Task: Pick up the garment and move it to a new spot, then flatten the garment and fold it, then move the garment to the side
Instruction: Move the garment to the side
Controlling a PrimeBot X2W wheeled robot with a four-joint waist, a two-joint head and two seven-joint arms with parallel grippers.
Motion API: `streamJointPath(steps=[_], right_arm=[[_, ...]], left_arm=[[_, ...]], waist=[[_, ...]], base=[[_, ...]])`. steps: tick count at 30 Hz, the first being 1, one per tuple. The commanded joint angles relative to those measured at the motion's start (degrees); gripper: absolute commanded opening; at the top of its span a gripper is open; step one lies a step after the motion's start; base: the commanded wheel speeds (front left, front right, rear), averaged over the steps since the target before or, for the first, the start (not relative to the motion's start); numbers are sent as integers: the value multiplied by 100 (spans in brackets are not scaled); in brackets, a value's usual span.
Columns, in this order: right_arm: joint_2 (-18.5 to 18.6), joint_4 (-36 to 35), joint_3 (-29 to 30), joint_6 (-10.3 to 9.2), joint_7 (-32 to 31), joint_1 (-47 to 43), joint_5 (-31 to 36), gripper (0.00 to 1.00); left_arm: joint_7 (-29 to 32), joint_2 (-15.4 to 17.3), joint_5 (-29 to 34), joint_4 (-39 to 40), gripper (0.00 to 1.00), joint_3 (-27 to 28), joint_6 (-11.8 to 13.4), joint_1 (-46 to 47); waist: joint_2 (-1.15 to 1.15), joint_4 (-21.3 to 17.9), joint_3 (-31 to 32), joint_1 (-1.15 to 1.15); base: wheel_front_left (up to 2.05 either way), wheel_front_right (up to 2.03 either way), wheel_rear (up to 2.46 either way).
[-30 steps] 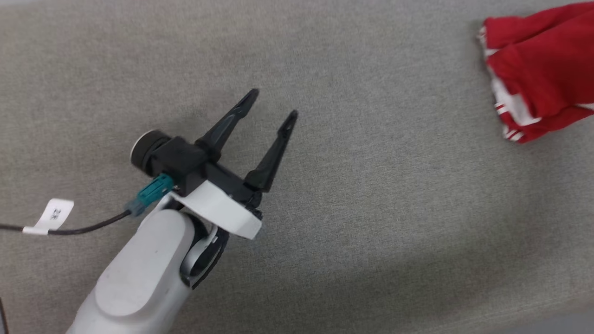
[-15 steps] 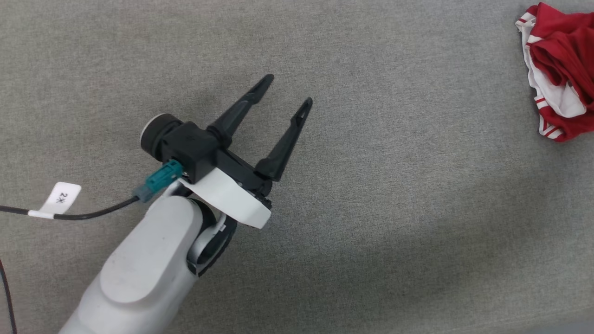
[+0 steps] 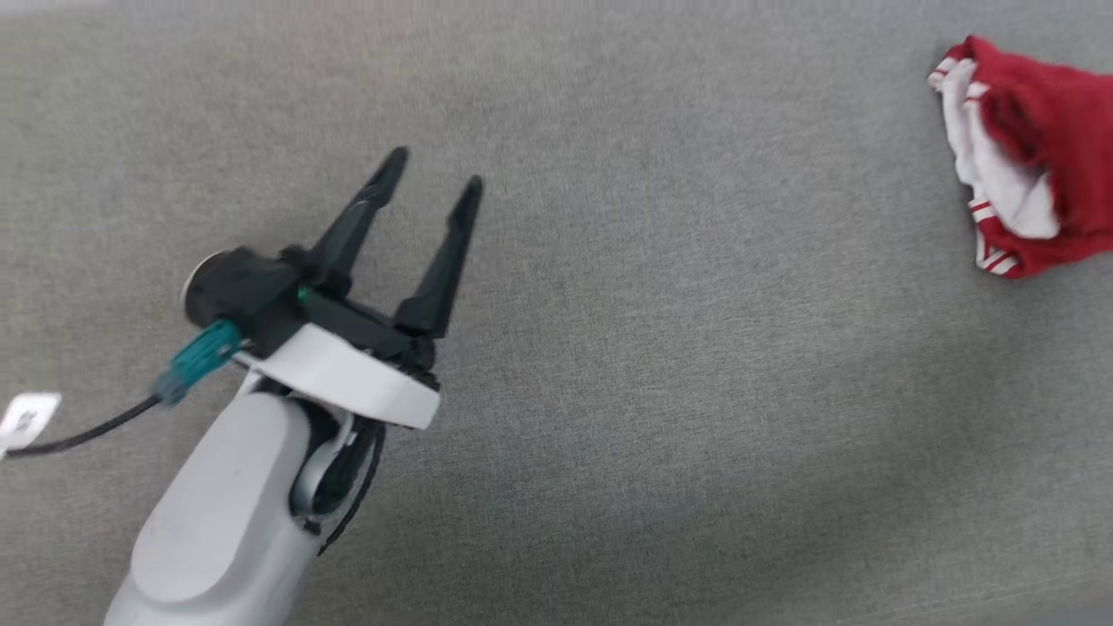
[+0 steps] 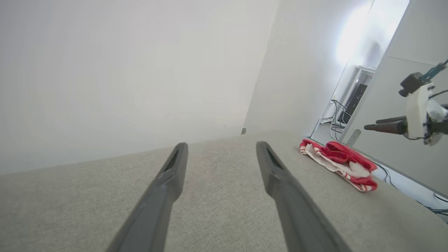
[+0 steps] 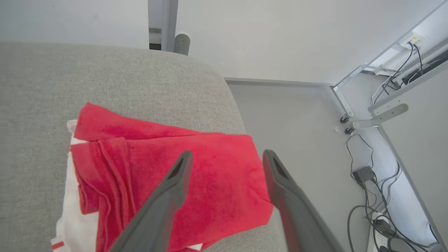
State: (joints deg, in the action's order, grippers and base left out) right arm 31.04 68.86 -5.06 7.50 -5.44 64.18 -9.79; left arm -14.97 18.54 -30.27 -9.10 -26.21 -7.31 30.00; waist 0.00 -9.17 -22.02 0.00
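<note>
Grey woven cloth is covering the desk (image 3: 696,391), and a plain white wall (image 4: 140,70) is rising behind it. The garment (image 3: 1035,156) is lying folded in a compact bundle close to the desk's rounded corner. Red cloth is showing on top, while a white sleeve and red-and-white stripes are peeking out along the side that faces the left arm.

The left pincer (image 3: 436,169) is hovering over bare cloth well apart from the garment, off to its left in the head view. Its two dark fingers are spread wide and are gripping nothing. A black cable (image 3: 96,428) with a white tag (image 3: 28,416) is trailing from a teal plug (image 3: 196,358) at its wrist.

The right pincer (image 5: 227,153) is hanging above the garment, raised clear of it. Its fingers are likewise spread, with red cloth showing in the gap between them and nothing pinched.

Past the garment, beyond the desk's edge, a grey floor (image 5: 297,115) is showing, with loose cables (image 5: 367,185) lying along a metal frame (image 5: 378,119).
</note>
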Motion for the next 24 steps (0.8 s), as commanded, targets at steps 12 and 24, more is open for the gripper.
streamJointPath(steps=[12, 24], right_arm=[[-694, -112, -117, -2, 933, -407, -347, 100], [-1234, -734, -655, -2, 1657, -1604, -940, 100]], left_arm=[[-27, -269, 535, 471, 100, 1334, -15, -1134], [-27, -474, 955, 517, 100, 2186, -15, -2344]], waist=[[0, 165, 915, 0], [0, 550, 1780, 0]], base=[[0, 0, 0], [0, 0, 0]])
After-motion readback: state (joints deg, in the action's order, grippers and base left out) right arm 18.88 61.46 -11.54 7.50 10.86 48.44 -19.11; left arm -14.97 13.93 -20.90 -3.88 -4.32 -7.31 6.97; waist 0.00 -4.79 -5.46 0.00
